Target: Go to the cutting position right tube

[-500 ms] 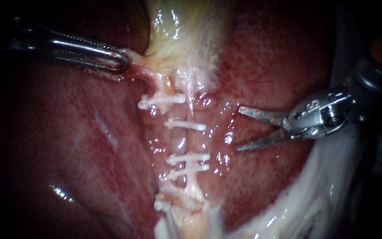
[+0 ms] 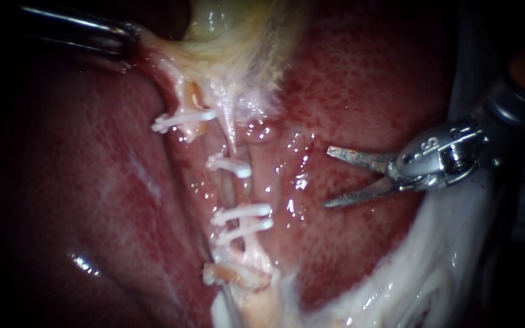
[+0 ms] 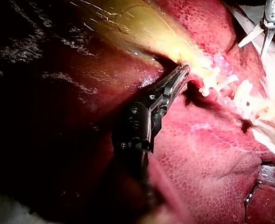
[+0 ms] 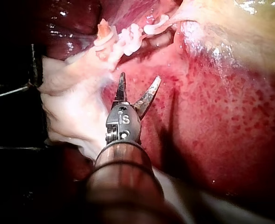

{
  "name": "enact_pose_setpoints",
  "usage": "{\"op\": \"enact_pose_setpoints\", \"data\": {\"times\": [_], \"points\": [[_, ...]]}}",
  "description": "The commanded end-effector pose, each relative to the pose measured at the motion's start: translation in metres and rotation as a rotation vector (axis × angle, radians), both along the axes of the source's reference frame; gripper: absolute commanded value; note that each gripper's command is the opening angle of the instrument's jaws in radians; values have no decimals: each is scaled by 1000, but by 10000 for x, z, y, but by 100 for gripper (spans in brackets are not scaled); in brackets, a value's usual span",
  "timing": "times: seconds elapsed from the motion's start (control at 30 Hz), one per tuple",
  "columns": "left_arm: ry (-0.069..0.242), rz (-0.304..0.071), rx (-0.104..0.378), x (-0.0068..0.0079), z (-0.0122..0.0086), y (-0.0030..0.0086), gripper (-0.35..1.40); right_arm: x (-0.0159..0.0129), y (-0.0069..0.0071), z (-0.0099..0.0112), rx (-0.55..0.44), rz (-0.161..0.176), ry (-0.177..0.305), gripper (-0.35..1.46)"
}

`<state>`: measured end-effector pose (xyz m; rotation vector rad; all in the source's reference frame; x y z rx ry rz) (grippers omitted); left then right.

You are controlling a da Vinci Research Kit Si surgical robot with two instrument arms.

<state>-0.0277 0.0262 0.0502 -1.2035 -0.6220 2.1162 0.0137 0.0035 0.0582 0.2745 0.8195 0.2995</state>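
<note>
Gripping the gallbladder point(image 2: 232, 42) up at 11 o'clock, the left instrument point(image 2: 127, 37) has its jaws closed on that tissue, by my read to stretch the clipped tubes taut. The right tube point(image 2: 233, 189) lies mid-view, bare between clips point(image 2: 229, 165). At its 3 o'clock the right instrument point(image 2: 328, 177) hovers well apart, blades spread wide, holding nothing.

Speckled red liver point(image 2: 384, 73) (wet and glistening) borders the pale yellow gallbladder point(image 2: 244, 42).
</note>
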Motion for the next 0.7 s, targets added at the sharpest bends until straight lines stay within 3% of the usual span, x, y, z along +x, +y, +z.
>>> {"op": "enact_pose_setpoints", "data": {"times": [0.03,0.13,0.27,0.7], "points": [[0,-3,-1,0,0,-1,-35,2,0,0,8,-6,11,144],[1,-3,-2,-1,0,-1,-35,12,-1,1,37,-37,62,144],[1,-3,-2,0,0,-1,-35,32,-4,7,155,-28,106,144],[1,-3,-2,0,0,-2,-35,73,-25,47,416,-8,138,142]]}}
